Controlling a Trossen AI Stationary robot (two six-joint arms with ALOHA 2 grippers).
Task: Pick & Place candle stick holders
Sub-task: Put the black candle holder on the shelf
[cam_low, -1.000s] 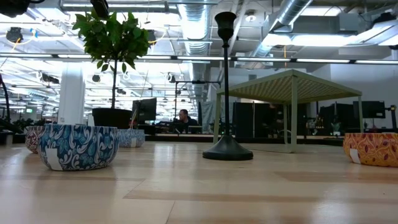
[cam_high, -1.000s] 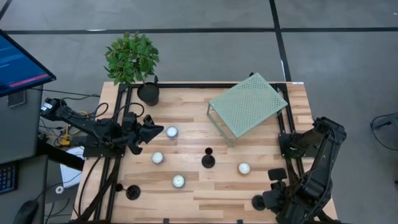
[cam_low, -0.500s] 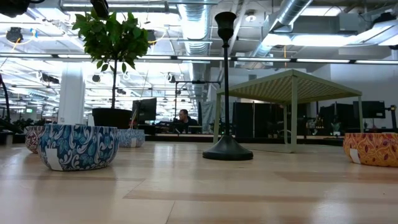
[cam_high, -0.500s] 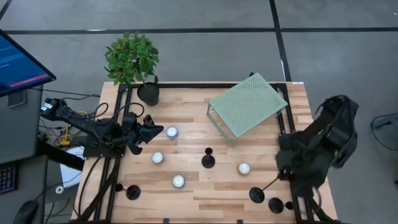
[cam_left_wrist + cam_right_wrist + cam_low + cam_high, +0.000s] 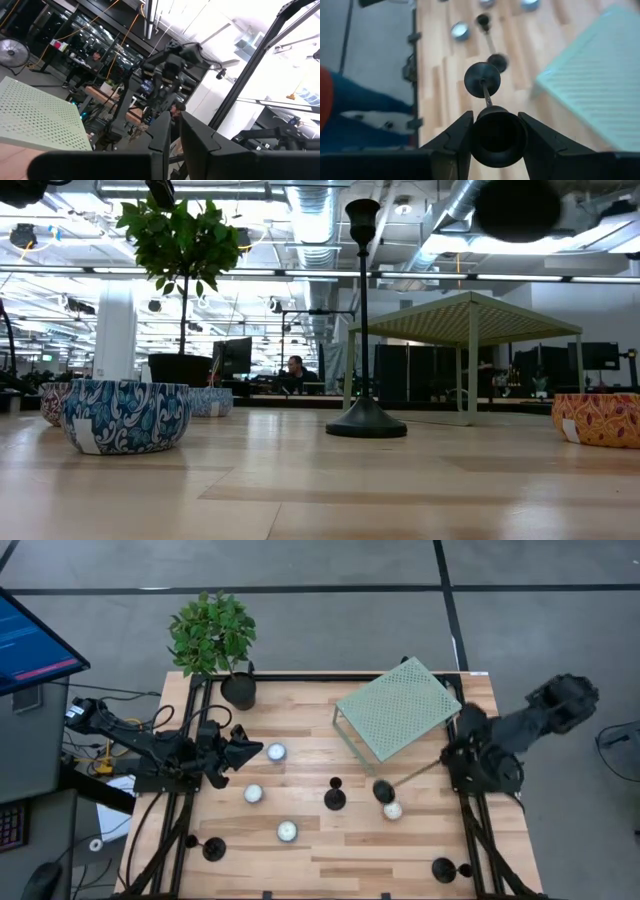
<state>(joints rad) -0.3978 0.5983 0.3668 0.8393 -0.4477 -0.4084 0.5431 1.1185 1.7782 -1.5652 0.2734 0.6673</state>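
The right gripper (image 5: 495, 131) is closed on a candle stick holder (image 5: 400, 780), clamping its small cup between the two fingers (image 5: 454, 137). In the right wrist view the thin stem runs away from the cup to the round disc base (image 5: 482, 79). From above, this held holder hangs tilted over the tabletop (image 5: 300, 850), its disc base at about 4 o'clock from the table's centre, just beside a white tealight candle (image 5: 392, 810), with the stem slanting up toward the right arm at the 3 o'clock edge. Whether the base touches the wood cannot be told.

A second candle stick holder (image 5: 335, 796) stands upright near the centre of the tabletop. The low view shows its tall stem and cup (image 5: 362, 310) rising from a domed base. Two more holders stand at the near edge: one at 7 o'clock (image 5: 212, 848) and one at 5 o'clock (image 5: 443, 869).

The green perforated stand (image 5: 398, 707) sits at about 1 o'clock. The potted plant (image 5: 215, 640) is at 11 o'clock. Other tealights lie at 10 o'clock (image 5: 276, 752), 9 o'clock (image 5: 253, 794) and 7 o'clock (image 5: 287, 831).

The left gripper (image 5: 245, 752) waits at the 9 o'clock side, fingers closed and holding nothing, just beside the tealight at 10 o'clock.
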